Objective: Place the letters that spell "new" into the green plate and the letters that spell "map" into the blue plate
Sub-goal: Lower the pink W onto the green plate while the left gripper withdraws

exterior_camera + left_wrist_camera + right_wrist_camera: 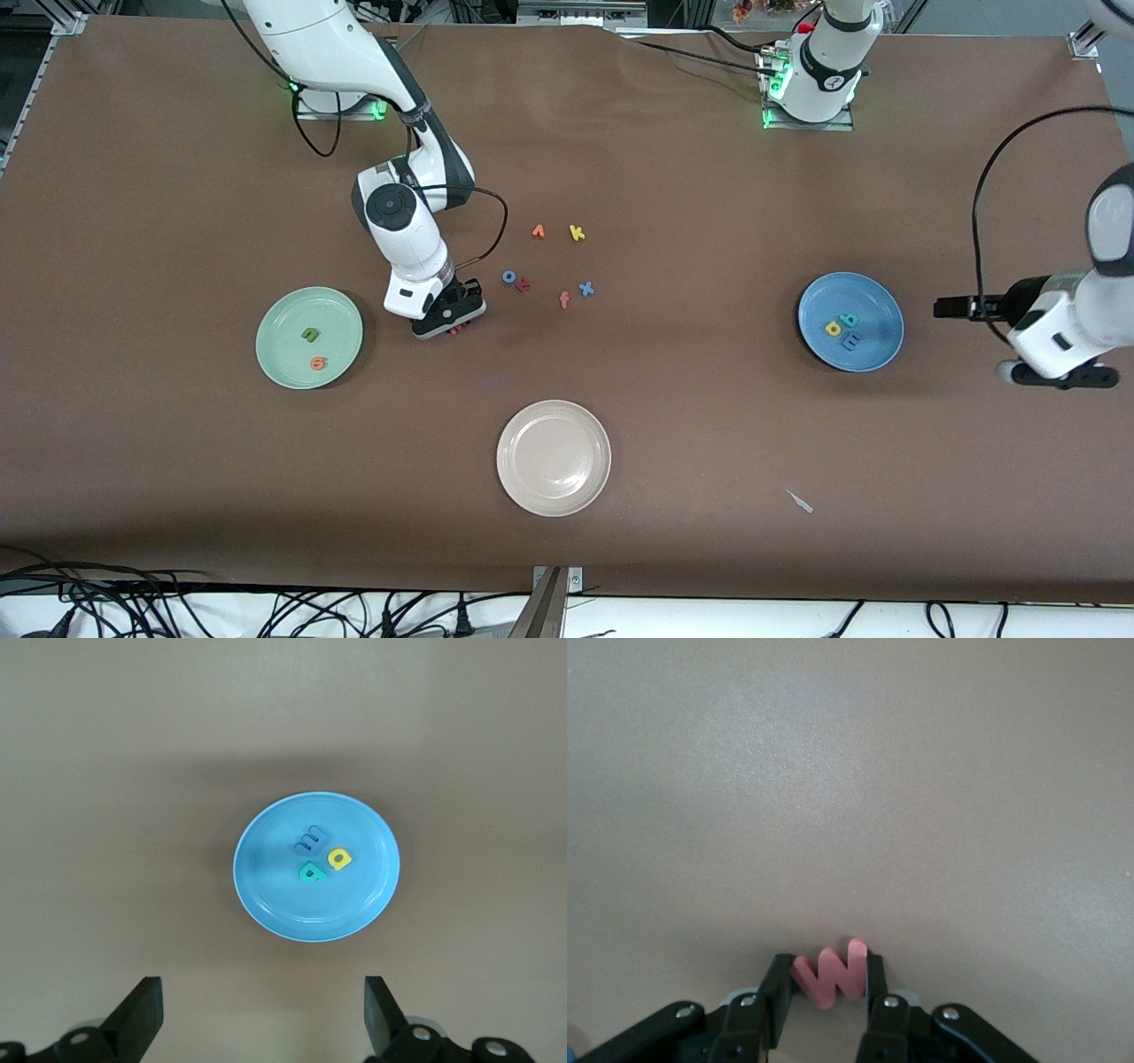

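The salmon-red w point(831, 973) lies on the table between the green plate point(283, 319) and the loose letters. My right gripper point(828, 979) is down on the table and shut on it, one finger against each side; from the front the gripper point(457, 330) hides most of the w. The olive n point(310, 334) and orange e point(318, 362) lie in the green plate. The blue plate point(275, 895) holds the blue m point(310, 841), teal a point(311, 872) and yellow p point(338, 858). My left gripper point(261, 1005) hangs open and empty beside the blue plate point(873, 297).
A beige-white plate point(554, 421) sits nearer the front camera, mid-table. Loose letters lie in the middle: an orange angular one point(538, 231), yellow k point(577, 233), blue o point(509, 276), pink f point(564, 300), blue x point(586, 288). A pale scrap point(800, 501) lies near the front edge.
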{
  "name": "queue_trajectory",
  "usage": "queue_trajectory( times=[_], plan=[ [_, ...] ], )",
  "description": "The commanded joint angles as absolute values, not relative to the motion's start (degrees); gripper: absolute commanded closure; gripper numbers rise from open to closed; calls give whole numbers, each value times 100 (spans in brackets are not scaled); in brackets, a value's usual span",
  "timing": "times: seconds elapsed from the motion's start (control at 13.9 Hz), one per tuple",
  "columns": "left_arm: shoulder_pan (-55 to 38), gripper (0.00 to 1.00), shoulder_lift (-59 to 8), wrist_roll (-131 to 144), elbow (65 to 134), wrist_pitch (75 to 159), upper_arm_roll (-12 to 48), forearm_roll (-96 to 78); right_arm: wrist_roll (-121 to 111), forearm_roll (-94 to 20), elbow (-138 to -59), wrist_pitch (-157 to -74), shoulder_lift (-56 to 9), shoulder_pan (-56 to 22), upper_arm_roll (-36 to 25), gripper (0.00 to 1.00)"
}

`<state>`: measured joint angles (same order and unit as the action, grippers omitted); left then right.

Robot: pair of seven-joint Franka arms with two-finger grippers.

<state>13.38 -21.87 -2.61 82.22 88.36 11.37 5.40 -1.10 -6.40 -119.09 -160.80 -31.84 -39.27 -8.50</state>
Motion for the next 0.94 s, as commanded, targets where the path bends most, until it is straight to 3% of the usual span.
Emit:
queue_trajectory(
  times=[0.0,0.14,0.36,0.65,0.86],
  plan=[
    [915,0,-1330,-343,8674,8991,835,387,-228,-686,-11918,-16163,-3226,-3929,-870,82],
    [766,0,-1082,-352,8684,8991,826,369,-298,-677,-11901,-16050,-3121,-3911,-896,83],
    [615,0,-774,-351,8684,8982,826,177,-745,-686,-11568,-15025,-2857,-3911,-1168,83],
    [659,0,-668,-387,8675,8755,843,-79,-1676,-712,-11163,-13775,-2611,-3885,-1818,82],
    [685,0,-554,-369,8710,8745,879,-62,-2800,-729,-11267,-13492,-2487,-3867,-2537,79]
  ],
)
